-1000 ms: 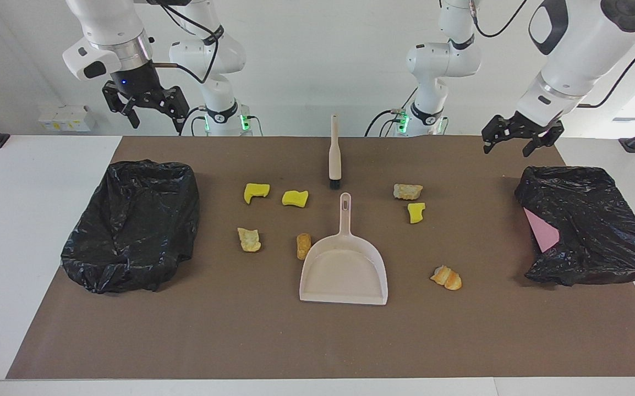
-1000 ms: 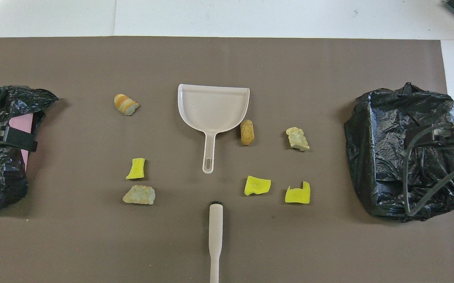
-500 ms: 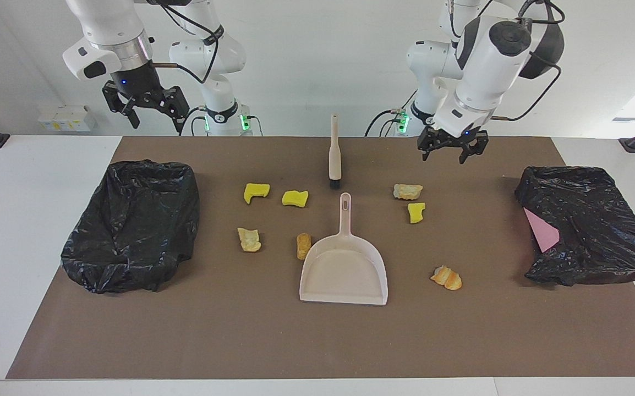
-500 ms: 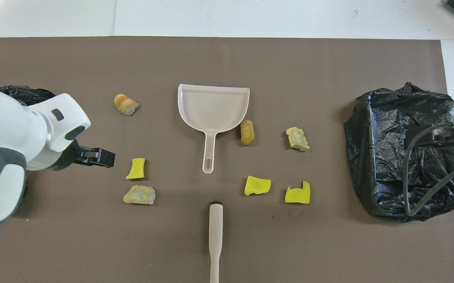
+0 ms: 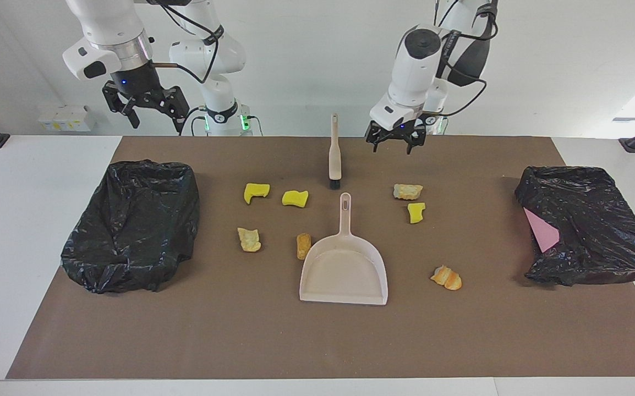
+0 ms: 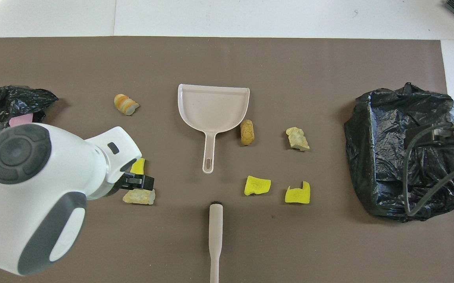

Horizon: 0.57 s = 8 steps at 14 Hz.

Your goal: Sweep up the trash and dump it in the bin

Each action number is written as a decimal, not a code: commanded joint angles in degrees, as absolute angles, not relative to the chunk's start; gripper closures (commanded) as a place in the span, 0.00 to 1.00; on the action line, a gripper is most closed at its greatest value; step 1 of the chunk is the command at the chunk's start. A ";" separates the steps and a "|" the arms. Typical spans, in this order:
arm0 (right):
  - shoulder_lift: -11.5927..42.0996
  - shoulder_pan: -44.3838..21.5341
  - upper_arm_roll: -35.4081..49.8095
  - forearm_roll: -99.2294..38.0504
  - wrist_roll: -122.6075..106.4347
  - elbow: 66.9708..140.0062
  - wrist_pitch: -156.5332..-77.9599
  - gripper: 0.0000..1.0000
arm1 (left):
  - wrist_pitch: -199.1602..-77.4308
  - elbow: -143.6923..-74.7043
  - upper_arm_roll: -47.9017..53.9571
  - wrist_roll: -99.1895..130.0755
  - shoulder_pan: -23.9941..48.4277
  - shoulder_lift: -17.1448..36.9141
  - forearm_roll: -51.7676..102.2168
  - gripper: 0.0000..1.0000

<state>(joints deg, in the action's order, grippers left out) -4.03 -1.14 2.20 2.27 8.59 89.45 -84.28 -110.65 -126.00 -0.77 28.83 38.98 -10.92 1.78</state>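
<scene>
Trash (image 5: 295, 198) lay scattered over the middle of the brown mat (image 5: 240, 330): seven scraps in all, three yellow sponge bits and four tan bread-like chunks, all loose on the mat around the dustpan (image 5: 344, 269) and none inside it. I saw the dustpan sitting flat near the mat's centre, its handle pointing toward the robots, with the brush (image 5: 334, 157) lying just past the handle's tip, close to the mat's edge on the robots' side. One bin lined with a black bag (image 5: 130, 223) sat at the right arm's end of the mat, another black-bagged bin (image 5: 590, 225) at the left arm's end. My left gripper (image 5: 396, 146) hung in the air with its jaws spread and nothing in them, above the mat near the yellow sponge bit on the left arm's side. My right gripper (image 5: 152, 113) waited high over its bin, jaws apart too, holding nothing.
</scene>
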 commanded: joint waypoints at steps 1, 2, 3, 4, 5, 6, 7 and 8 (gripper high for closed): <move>-4.31 -0.88 2.37 0.79 7.21 89.21 -84.20 0.00 | -118.97 -133.48 -1.93 36.71 47.25 -11.52 1.76 0.00; -4.31 -0.88 2.46 0.88 7.21 89.21 -84.20 0.00 | -121.87 -136.12 -1.76 39.26 49.46 -11.86 1.76 0.00; -4.31 -0.79 2.03 0.88 7.29 89.21 -84.03 0.00 | -123.73 -137.53 -1.76 41.20 51.83 -11.95 1.76 0.00; -4.48 -0.62 1.76 0.88 6.42 89.56 -83.94 0.00 | -124.97 -138.59 -1.76 43.13 54.29 -11.52 1.76 0.00; -4.48 -0.35 1.50 0.88 6.24 89.65 -84.37 0.00 | -127.68 -140.60 -1.76 44.63 56.67 -11.43 1.76 0.00; -4.40 -0.79 1.58 0.79 6.50 89.74 -85.85 0.00 | -131.10 -142.80 -1.76 46.30 59.30 -11.43 1.76 0.00; -4.22 -1.23 1.58 0.88 6.68 90.08 -86.74 0.00 | -133.39 -144.65 -1.76 48.23 61.15 -11.51 1.76 0.00; -3.70 -1.23 2.02 0.88 7.03 90.35 -87.18 0.00 | -134.64 -145.45 -1.76 49.30 62.56 -11.43 1.76 0.00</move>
<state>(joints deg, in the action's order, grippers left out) -3.97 -1.21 1.83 2.27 8.53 89.52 -85.55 -130.45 -141.68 -0.56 46.67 58.96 -10.23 1.79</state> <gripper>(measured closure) 0.000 0.000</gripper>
